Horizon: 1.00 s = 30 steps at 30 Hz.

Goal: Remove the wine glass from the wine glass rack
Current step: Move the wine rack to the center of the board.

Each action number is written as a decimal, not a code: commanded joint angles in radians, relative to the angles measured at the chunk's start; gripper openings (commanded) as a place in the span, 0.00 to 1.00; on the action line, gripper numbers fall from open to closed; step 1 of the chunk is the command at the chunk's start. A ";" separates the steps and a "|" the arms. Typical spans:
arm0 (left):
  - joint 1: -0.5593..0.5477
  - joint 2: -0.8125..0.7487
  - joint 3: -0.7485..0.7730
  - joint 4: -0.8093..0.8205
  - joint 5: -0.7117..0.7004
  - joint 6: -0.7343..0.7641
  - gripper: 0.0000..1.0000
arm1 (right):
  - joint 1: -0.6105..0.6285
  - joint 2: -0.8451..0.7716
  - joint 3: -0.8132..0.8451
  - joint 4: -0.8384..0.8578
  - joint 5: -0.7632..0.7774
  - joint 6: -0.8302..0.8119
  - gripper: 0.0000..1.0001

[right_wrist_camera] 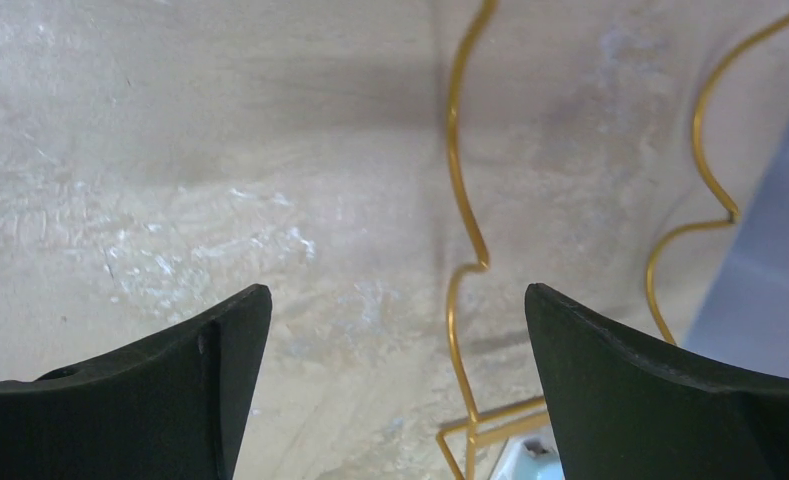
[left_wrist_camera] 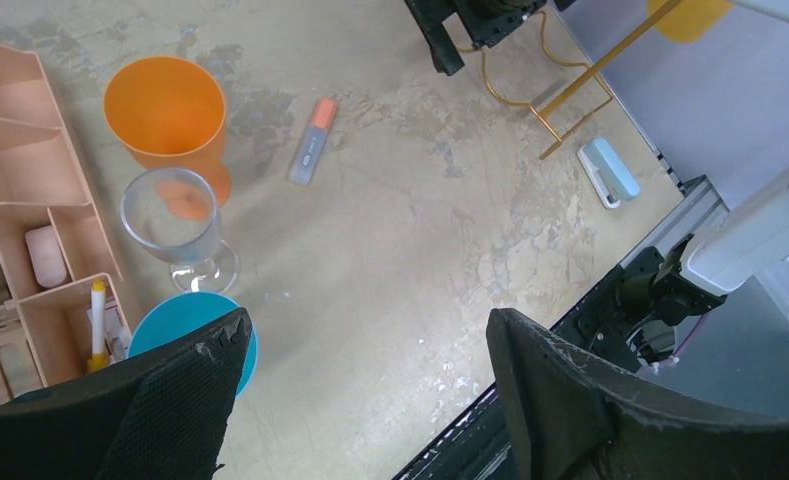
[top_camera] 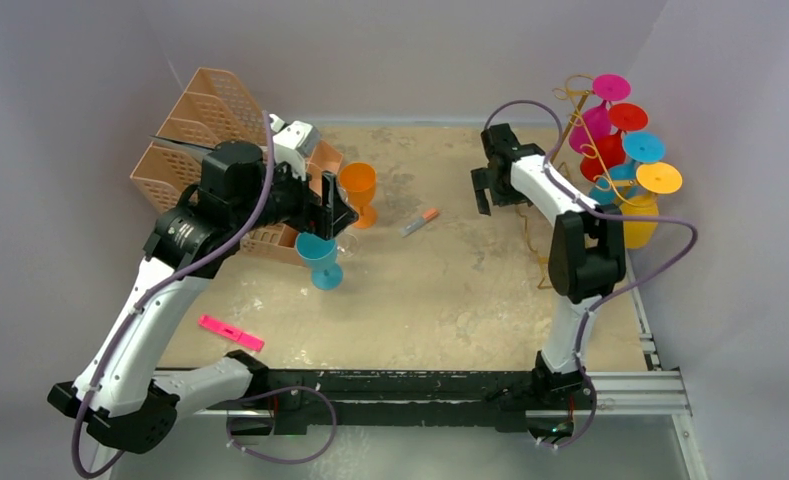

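Note:
The gold wire wine glass rack stands at the back right. Several coloured wine glasses hang on it upside down, among them a pink, a red and a yellow one. My right gripper hovers open to the left of the rack, holding nothing. In the right wrist view its jaws frame the rack's wavy gold wire over the table. My left gripper is open above three glasses standing on the table: orange, clear and teal.
A peach lattice organiser fills the back left. A grey-orange marker lies mid-table and a pink one near the front left. A pale blue stapler-like item lies by the rack's base. Walls close the left, back and right.

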State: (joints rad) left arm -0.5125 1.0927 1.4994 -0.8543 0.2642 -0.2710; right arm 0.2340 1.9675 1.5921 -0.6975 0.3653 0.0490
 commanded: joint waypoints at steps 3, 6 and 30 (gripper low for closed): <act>0.003 -0.041 0.013 0.005 -0.001 -0.007 0.86 | -0.017 -0.056 -0.080 0.037 0.032 -0.018 0.99; 0.004 -0.059 0.018 -0.016 0.000 -0.012 0.86 | -0.036 -0.013 -0.078 0.034 0.015 -0.001 0.99; 0.004 -0.060 0.022 -0.022 -0.010 -0.036 0.87 | -0.039 0.119 0.057 0.033 -0.311 0.081 0.95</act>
State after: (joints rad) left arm -0.5125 1.0393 1.4994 -0.8848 0.2611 -0.2932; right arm 0.1558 2.0483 1.5414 -0.6617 0.1532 0.0917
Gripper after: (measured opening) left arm 0.864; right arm 0.954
